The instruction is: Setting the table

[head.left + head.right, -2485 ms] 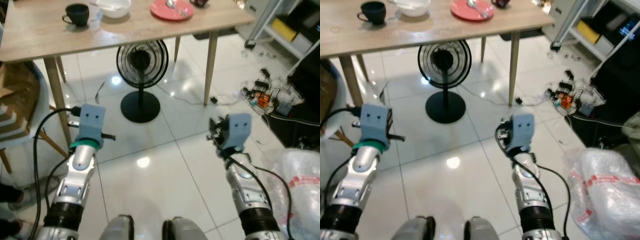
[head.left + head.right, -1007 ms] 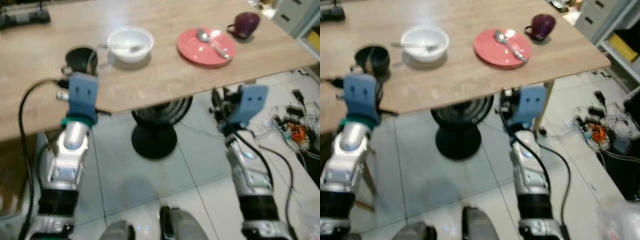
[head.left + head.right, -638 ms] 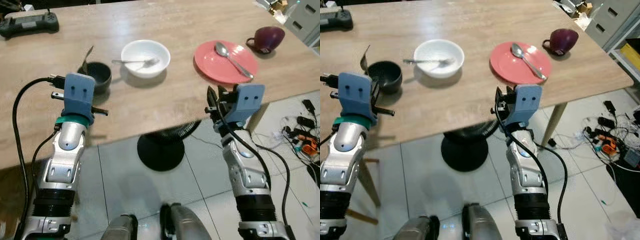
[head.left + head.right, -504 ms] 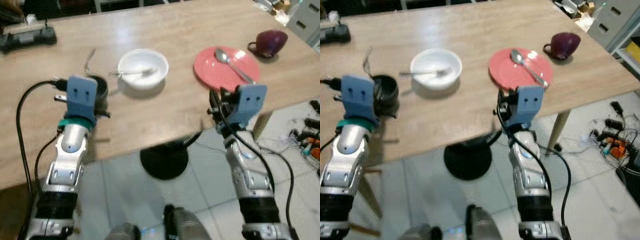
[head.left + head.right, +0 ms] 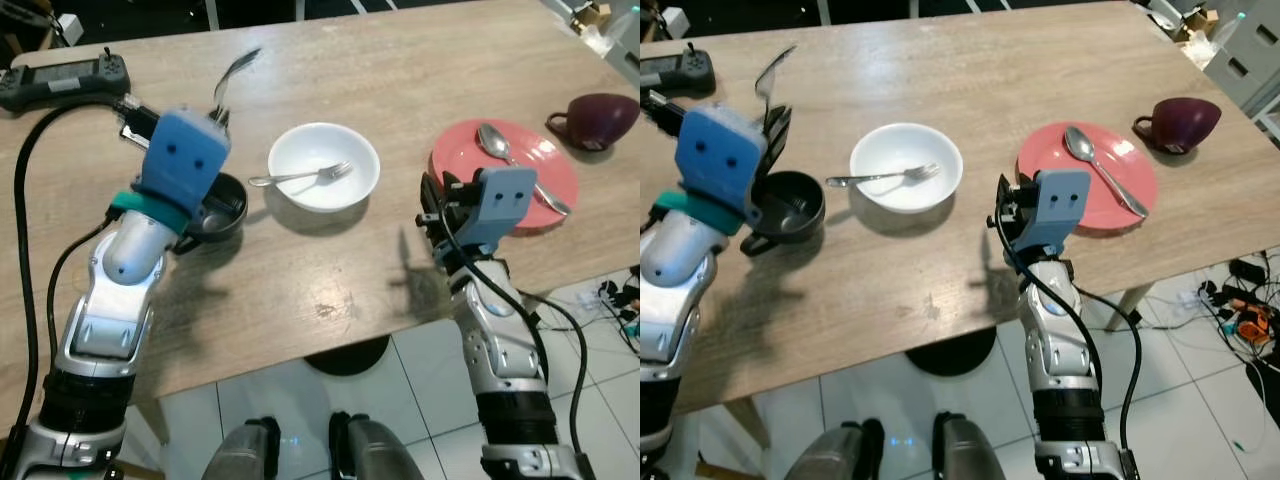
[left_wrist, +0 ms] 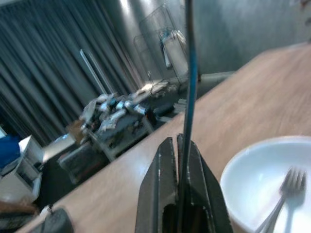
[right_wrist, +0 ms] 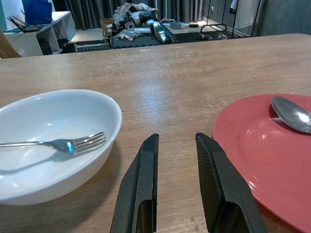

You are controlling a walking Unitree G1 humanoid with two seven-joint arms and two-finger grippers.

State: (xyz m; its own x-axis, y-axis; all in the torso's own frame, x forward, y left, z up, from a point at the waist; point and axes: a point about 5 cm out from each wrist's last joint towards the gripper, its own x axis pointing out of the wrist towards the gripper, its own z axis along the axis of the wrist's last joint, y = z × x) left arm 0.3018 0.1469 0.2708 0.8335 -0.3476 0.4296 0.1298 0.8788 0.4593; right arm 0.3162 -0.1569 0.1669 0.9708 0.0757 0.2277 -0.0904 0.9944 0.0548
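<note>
My left gripper (image 6: 177,170) is raised at the upper left of the frame above the pale wooden worktop (image 5: 400,60), its fingers (image 6: 158,182) pressed together on the handle of a thin silver fork (image 5: 232,72), whose tines point up and away from me. Just below that gripper sits a small black cup (image 5: 790,205) with its handle toward me. To its right, near the middle of the frame, stands a round white bowl (image 5: 324,165) with a silver fork (image 5: 300,177) lying inside, tines to the right. Further right lies a flat salmon-pink plate (image 5: 1090,190) carrying a silver spoon (image 5: 1098,167), and beyond it, at the right edge, a dark purple mug (image 5: 1180,122). My right gripper (image 7: 176,170) hovers low over the worktop between the bowl and the plate, its fingers (image 7: 146,189) slightly spread and holding nothing. A black handheld controller (image 5: 60,80) lies at the far left of the worktop.
</note>
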